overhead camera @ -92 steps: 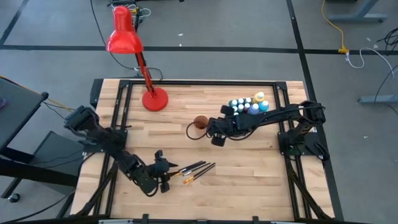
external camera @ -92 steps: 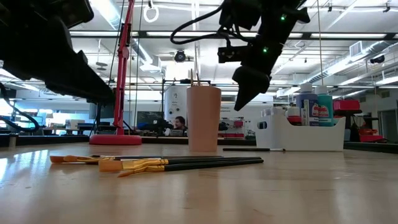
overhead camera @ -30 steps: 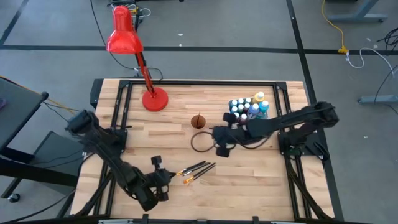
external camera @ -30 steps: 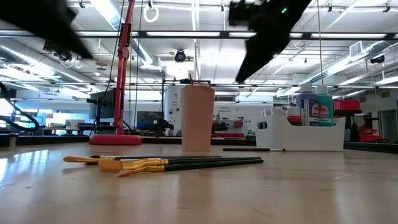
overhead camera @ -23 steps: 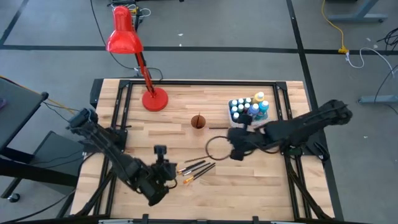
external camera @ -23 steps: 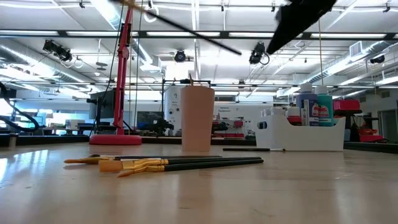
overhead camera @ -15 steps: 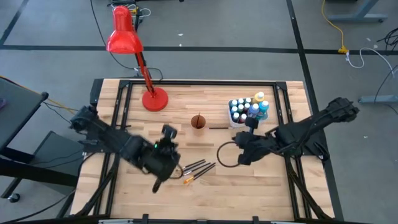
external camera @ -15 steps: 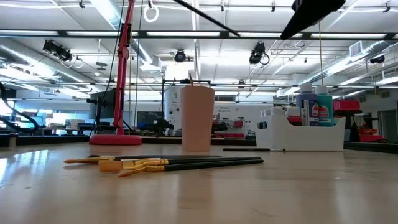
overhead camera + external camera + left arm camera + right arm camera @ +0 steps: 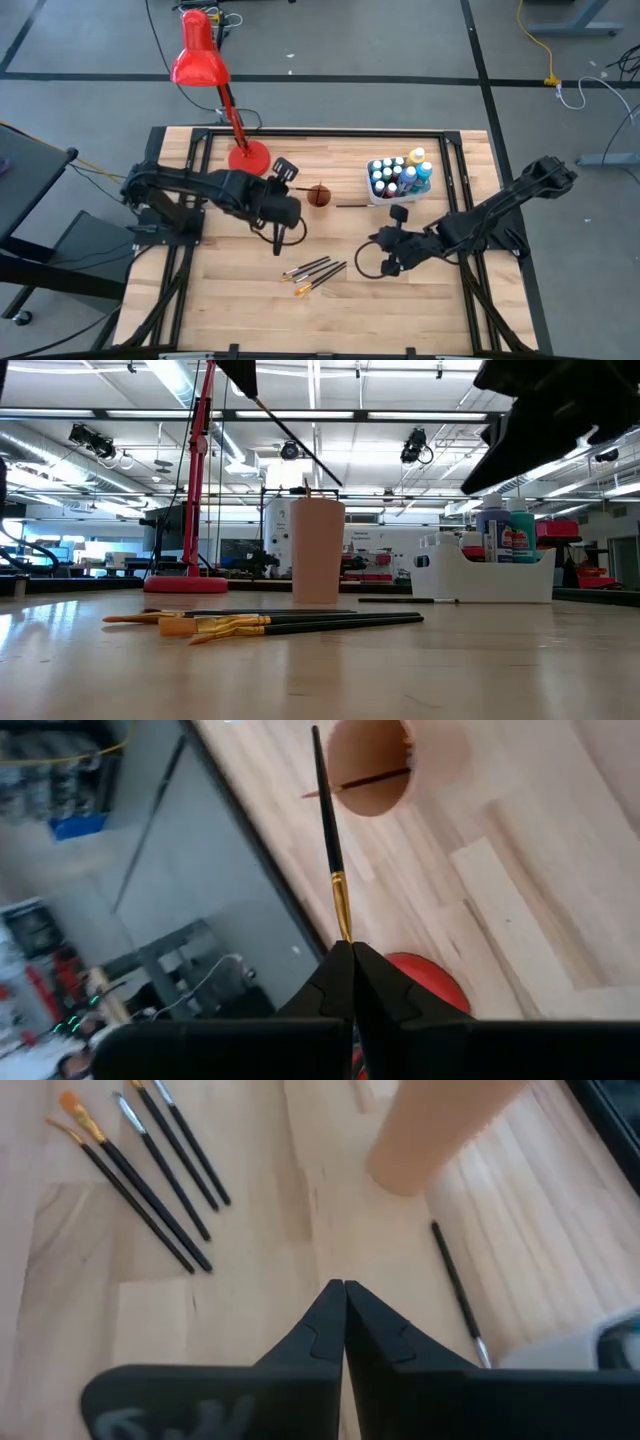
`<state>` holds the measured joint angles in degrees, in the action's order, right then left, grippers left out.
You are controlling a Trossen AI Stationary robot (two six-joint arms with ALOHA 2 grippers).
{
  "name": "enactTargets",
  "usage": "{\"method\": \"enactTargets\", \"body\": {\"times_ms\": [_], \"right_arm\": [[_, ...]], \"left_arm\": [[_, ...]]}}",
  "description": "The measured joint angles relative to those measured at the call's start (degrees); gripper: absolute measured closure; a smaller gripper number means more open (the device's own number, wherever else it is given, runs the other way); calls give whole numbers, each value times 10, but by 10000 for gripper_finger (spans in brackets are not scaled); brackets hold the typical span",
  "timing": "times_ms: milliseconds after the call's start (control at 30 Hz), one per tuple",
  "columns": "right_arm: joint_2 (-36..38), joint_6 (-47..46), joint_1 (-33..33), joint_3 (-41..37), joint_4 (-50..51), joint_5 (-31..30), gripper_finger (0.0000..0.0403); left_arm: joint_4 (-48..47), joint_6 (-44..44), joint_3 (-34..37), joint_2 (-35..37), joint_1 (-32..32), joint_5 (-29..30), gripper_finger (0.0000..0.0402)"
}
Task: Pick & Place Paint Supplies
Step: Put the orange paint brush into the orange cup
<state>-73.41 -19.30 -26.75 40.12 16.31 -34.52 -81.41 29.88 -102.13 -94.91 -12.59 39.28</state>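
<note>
My left gripper (image 9: 296,200) hangs just left of the small orange cup (image 9: 320,196), shut on a thin dark-handled paintbrush (image 9: 326,820). The brush slants down toward the cup's mouth (image 9: 370,765), where another brush stands inside. Several more paintbrushes (image 9: 315,272) lie flat on the table nearer the front. One brush (image 9: 455,1300) lies between the cup and the white tub (image 9: 400,178), which is full of paint bottles. My right gripper (image 9: 380,243) is shut on nothing, right of the loose brushes. My left gripper pinches the paintbrush at its gold end (image 9: 343,925) between the two fingertips. The brush runs on in line with the fingers, its dark handle pointing away from them. It is lifted clear of the table, slanting down, with its free tip (image 9: 338,482) just above the cup's rim.
A red desk lamp (image 9: 205,60) stands on its round base (image 9: 248,160) at the far left of the table, close behind my left arm. A dark metal frame (image 9: 320,132) runs round the tabletop. Bare wood lies along the near edge.
My left gripper has risen from the loose brushes near the front with one brush. It has swung toward the far edge, up to the cup, rolling as it went. My right gripper, still shut, has drawn back from the cup toward the near right.
</note>
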Motion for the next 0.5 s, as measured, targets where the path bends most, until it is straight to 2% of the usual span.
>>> {"method": "enactTargets", "body": {"times_ms": [100, 233, 367, 500], "right_arm": [[0, 26, 3, -38, -76, 0, 393], [0, 28, 3, -70, -141, 11, 393], [0, 35, 3, -91, -186, 40, 392], [0, 56, 3, -92, -196, 49, 392]], "left_arm": [[0, 39, 0, 0, 16, -37, 400], [-1, 95, 0, 0, 33, -33, 400], [-2, 128, -1, -6, 55, -56, 400], [7, 208, 1, -22, 65, -64, 400]]}}
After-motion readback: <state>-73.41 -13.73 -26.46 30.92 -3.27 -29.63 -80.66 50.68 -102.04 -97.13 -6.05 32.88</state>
